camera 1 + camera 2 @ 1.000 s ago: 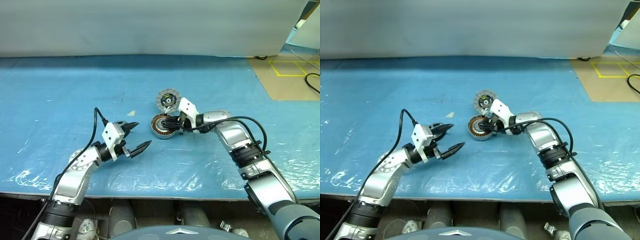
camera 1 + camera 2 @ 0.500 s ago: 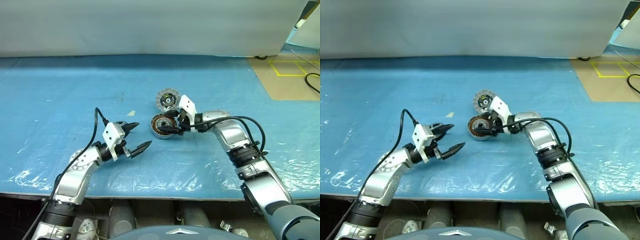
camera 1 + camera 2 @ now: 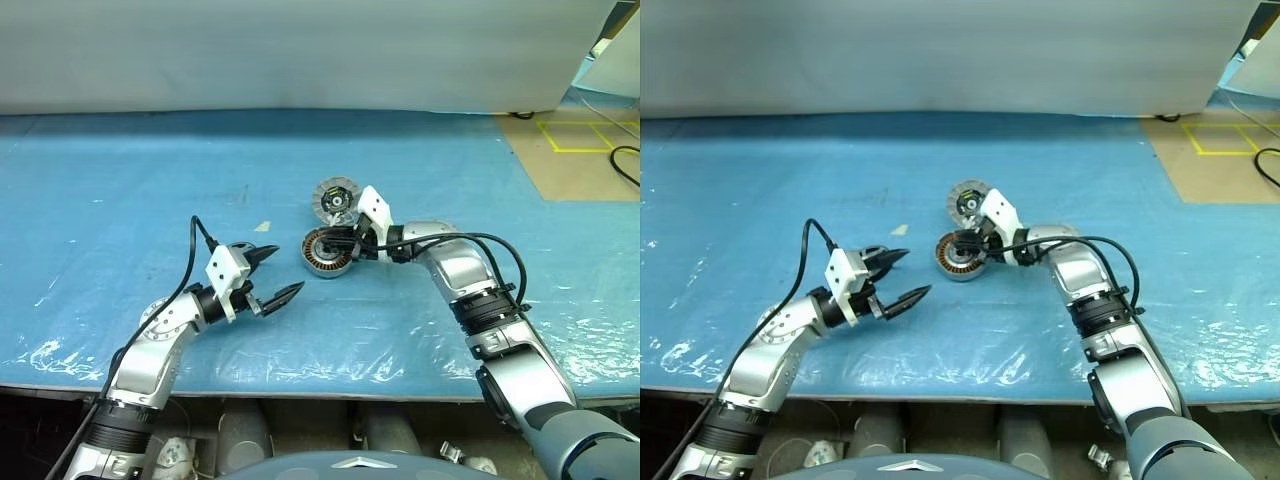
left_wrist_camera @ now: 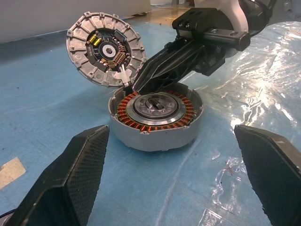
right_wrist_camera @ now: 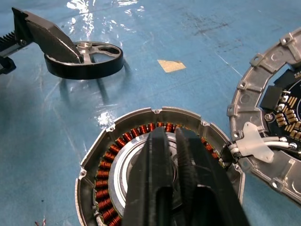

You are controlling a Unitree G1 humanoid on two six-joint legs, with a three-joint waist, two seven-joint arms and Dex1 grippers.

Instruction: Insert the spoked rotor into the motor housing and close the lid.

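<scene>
Right wrist view: my right gripper [image 5: 176, 155] is pinched shut over the motor housing [image 5: 155, 169] centre, lid [image 5: 273, 132] hinged open beside it. Spoked rotor [image 5: 84, 57] sits beyond, by my left gripper [image 3: 272, 274], jaws wide. Risk: dragging the housing sideways.

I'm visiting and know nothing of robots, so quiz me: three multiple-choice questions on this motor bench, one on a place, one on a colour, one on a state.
1. Where is the spoked rotor?
A. inside the motor housing
B. on the blue table by the left gripper
C. on the lid

2. What colour are the windings in the motor housing?
A. copper
B. green
C. white

3. How is the lid?
A. shut flat
B. swung open, tilted up
C. held by the left gripper

Answers: 1 B, it lies beside the left gripper. 2 A, a copper ring shows. 3 B, it stands up behind the housing.
</scene>
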